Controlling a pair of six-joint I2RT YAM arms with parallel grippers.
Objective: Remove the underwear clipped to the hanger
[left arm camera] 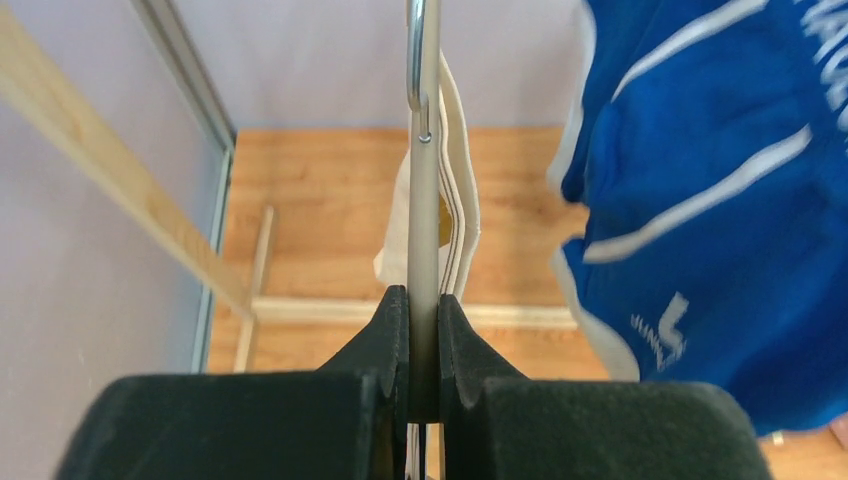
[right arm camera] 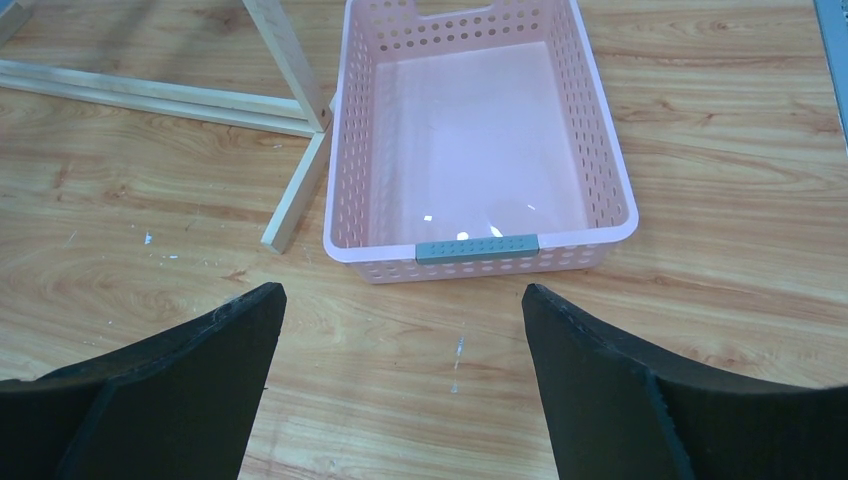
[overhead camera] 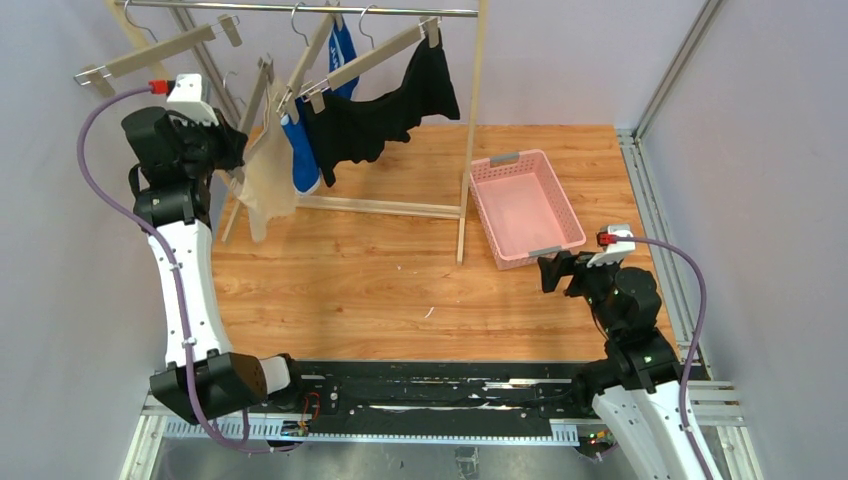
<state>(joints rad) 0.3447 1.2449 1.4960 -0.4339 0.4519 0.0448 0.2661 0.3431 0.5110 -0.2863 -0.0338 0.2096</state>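
three underwear (overhead camera: 385, 120) on four hangers (overhead camera: 150, 55), one basket (overhead camera: 487, 215)

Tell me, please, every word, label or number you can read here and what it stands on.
White lettering low on the blue underwear: tilted and blurred, not readable.
White lettering at its top corner: cut off, not readable.
No text visible on the pink basket, the beige underwear or the black underwear.

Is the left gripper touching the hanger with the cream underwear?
Touching. The left wrist view shows the left gripper clamped on the hanger, no gap either side.
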